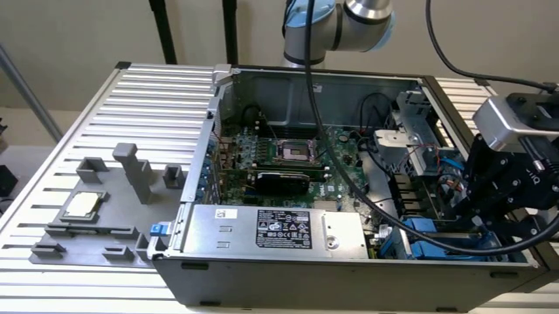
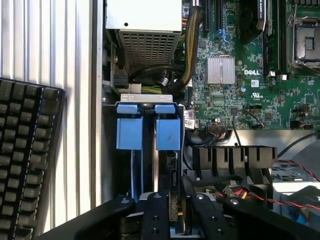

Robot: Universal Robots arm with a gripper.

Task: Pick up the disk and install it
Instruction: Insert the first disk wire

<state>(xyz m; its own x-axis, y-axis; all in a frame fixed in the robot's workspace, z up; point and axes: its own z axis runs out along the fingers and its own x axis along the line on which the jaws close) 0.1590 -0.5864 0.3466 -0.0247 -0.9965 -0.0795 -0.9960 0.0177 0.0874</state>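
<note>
Gripper [image 2: 172,220] at lower centre of the wrist frame, jaw state unclear, above blue-bracketed disk [image 2: 168,131] seated in the computer case [image 1: 349,278].

The gripper [image 2: 172,220] was matt black, seemingly hard plastic or coated metal, with small screw holes in its fingers [image 2: 154,217]. Just ahead of it, the disk [image 2: 168,132] showed a smooth bright blue plastic bracket with a soft sheen; its metal body sat edge-on and could barely be judged. A second blue bracket [image 2: 129,129] beside it looked the same. Beyond these, the power supply [image 2: 145,30] was bare silver sheet metal with a perforated grille. To one side of the gripper lay the ribbed, pale metal table [image 2: 50,45] and a matt black plastic keyboard [image 2: 25,160]. The motherboard [image 2: 240,75] was glossy green, carrying a finned aluminium heatsink [image 2: 220,69].
</note>
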